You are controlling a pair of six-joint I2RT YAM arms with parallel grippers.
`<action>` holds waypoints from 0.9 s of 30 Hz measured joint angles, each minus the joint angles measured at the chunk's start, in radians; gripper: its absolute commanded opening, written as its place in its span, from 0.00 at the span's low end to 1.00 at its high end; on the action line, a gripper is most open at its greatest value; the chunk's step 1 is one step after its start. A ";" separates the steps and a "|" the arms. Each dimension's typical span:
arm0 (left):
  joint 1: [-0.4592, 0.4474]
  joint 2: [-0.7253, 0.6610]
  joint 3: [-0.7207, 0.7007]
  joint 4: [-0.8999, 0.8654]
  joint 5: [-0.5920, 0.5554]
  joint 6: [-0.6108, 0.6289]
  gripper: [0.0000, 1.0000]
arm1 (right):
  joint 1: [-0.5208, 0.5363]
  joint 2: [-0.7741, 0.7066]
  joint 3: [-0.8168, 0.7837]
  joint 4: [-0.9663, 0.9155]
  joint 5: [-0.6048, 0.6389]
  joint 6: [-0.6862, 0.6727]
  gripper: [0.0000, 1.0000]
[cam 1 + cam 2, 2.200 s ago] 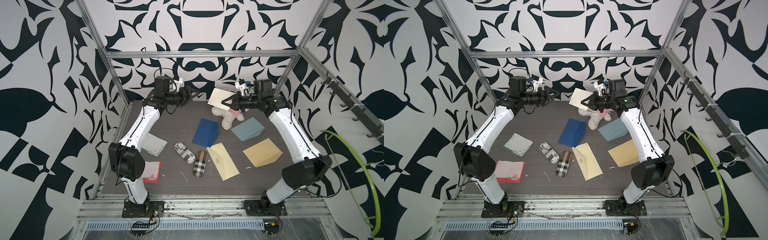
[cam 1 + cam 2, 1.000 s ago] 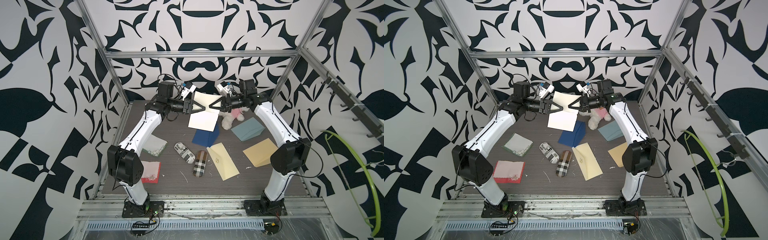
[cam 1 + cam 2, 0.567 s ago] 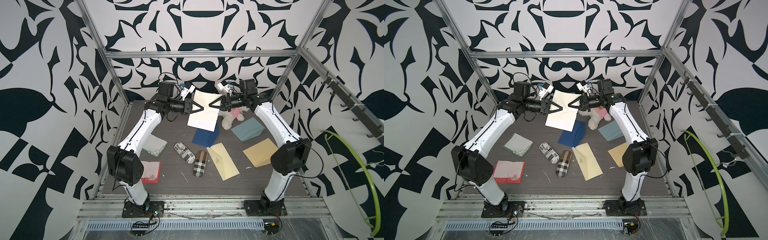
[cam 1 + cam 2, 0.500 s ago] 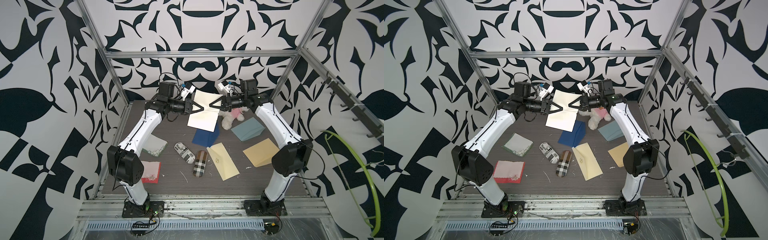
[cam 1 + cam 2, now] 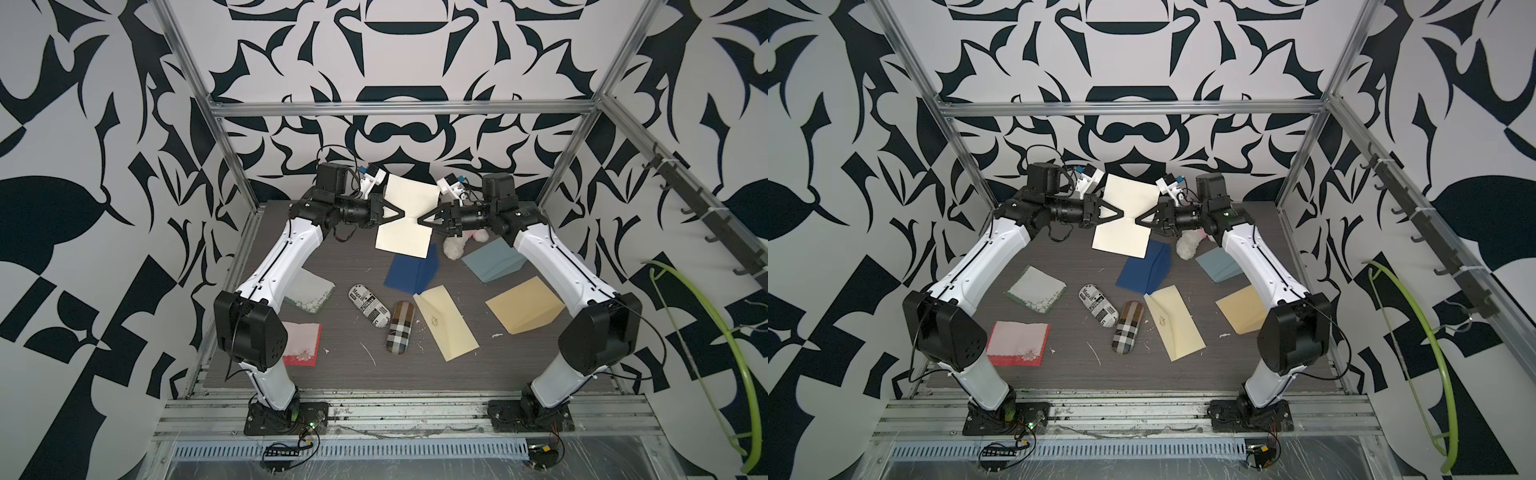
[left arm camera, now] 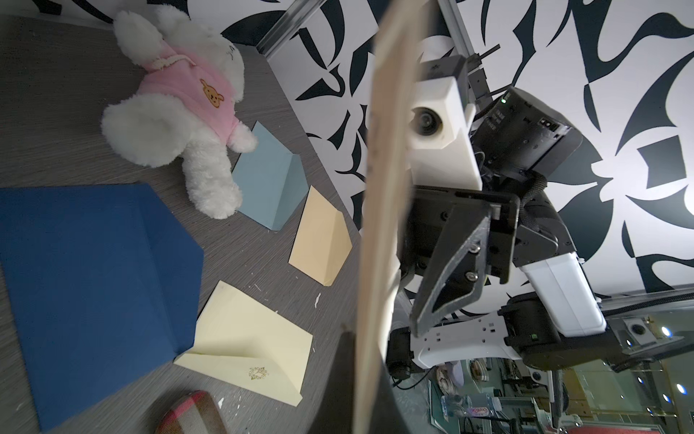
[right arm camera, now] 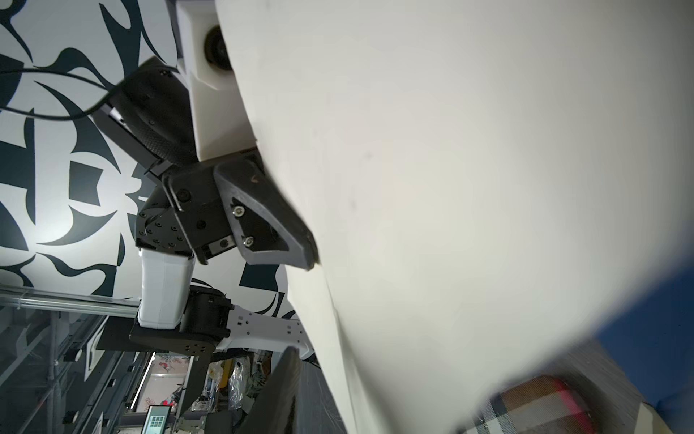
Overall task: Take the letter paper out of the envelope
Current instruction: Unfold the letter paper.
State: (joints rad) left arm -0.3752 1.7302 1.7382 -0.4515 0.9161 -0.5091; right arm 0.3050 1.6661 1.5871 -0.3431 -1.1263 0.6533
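Letter paper (image 7: 450, 188) blocks right wrist view; right end effector (image 5: 420, 220) grip unclear.

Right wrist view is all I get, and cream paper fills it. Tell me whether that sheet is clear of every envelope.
Observer: Clear. The letter paper hangs in the air above the dark blue envelope.
Operator: Report the right hand.
Observer: The right hand sits at the sheet's edge opposite the left hand; grip unclear.
Operator: Name nearby clutter.
Observer: A plush toy lies on the table below the right hand.
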 measured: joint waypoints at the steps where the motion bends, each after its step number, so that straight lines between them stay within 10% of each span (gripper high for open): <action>1: 0.000 0.000 0.000 0.001 -0.001 -0.002 0.03 | 0.005 0.000 -0.002 0.012 0.011 0.010 0.22; 8: -0.001 0.000 0.000 0.002 -0.046 -0.005 0.07 | 0.018 -0.003 -0.003 0.047 0.104 0.055 0.01; 18: -0.054 -0.006 -0.013 -0.035 -0.271 0.007 0.32 | 0.080 -0.043 -0.003 -0.074 0.355 0.037 0.00; 27: -0.093 -0.026 -0.020 -0.103 -0.464 0.038 0.24 | 0.133 -0.074 -0.002 -0.173 0.496 0.010 0.00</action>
State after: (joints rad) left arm -0.4686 1.7039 1.7180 -0.5549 0.4519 -0.4709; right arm 0.4381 1.5921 1.5848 -0.5159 -0.6300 0.6636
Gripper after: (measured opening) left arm 0.256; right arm 0.046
